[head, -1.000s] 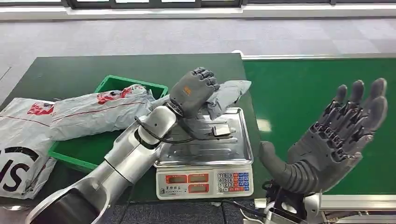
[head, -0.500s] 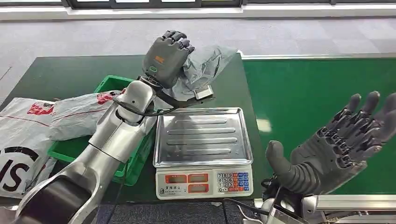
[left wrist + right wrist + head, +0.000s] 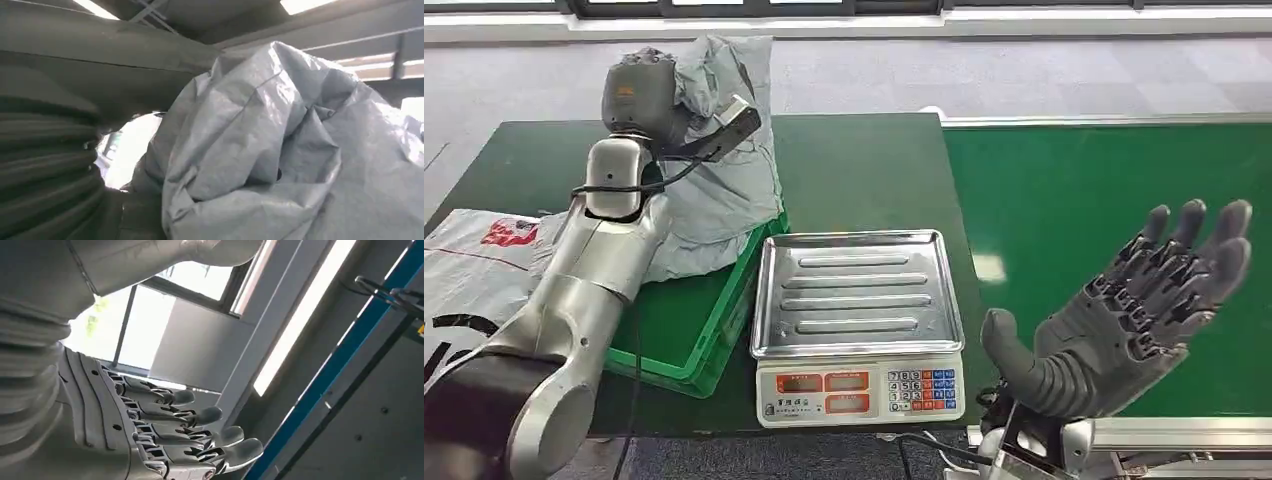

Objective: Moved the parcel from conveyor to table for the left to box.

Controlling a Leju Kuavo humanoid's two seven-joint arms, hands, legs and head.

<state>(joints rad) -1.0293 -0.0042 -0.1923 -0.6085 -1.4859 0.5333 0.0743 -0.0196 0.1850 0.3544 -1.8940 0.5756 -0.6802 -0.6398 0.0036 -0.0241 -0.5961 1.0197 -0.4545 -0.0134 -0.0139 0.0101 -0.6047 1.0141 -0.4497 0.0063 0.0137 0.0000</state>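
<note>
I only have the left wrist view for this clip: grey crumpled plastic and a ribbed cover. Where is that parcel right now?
Observer: The left robot hand holds the grey parcel raised, above the green bin.
Operator: Is anything on the scale?
Observer: No, the scale has a bare metal tray.
Operator: What is the right robot hand doing?
Observer: The right robot hand is open, palm up, fingers spread, over the green conveyor, holding nothing.
Operator: Any other parcels around?
Observer: A white bag with red print lies at the table's left side, beside the bin.
</note>
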